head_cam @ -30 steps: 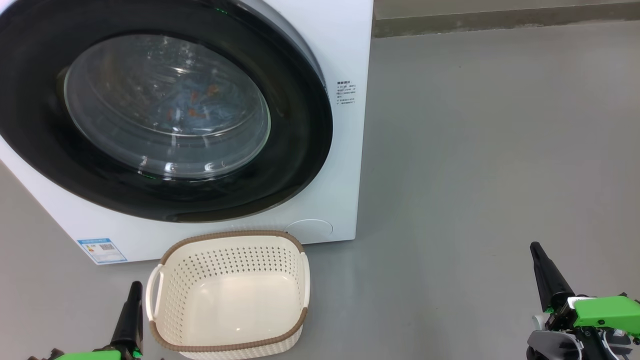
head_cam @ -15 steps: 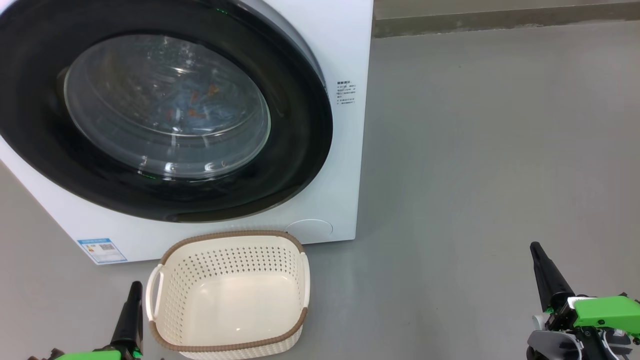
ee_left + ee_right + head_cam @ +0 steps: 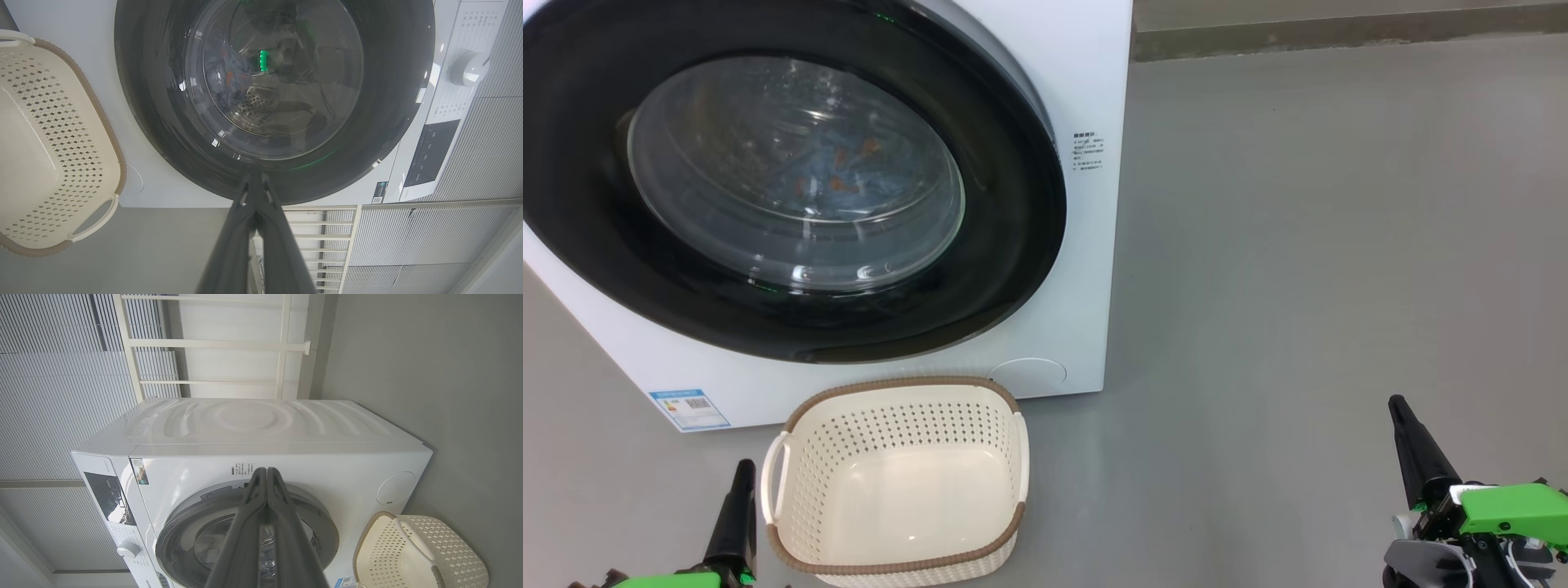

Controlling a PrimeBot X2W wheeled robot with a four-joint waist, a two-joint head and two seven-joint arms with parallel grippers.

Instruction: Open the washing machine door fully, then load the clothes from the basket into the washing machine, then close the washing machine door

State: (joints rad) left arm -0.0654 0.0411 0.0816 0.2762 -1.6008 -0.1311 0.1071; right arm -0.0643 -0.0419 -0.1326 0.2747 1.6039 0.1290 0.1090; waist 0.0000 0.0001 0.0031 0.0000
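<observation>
The white washing machine (image 3: 1086, 98) stands at the upper left, its glossy black door (image 3: 1013, 245) lying flat against the front. Through the glass bowl I make out light blue clothes (image 3: 837, 175) with orange motifs inside the drum. The cream basket (image 3: 894, 482) sits on the floor before the machine, nothing in it. My left gripper (image 3: 742, 469) is shut beside the basket's left handle, holding nothing. My right gripper (image 3: 1398, 404) is shut and bare at the lower right, far from the machine. The door (image 3: 388, 102) and the basket (image 3: 49, 134) appear in the left wrist view, the machine (image 3: 261, 428) in the right wrist view.
Grey floor (image 3: 1323, 245) spreads wide to the right of the machine. A low wall base (image 3: 1339, 33) runs along the far edge. The control panel with its knob (image 3: 468, 67) sits above the door. White railings (image 3: 212, 345) stand behind the machine.
</observation>
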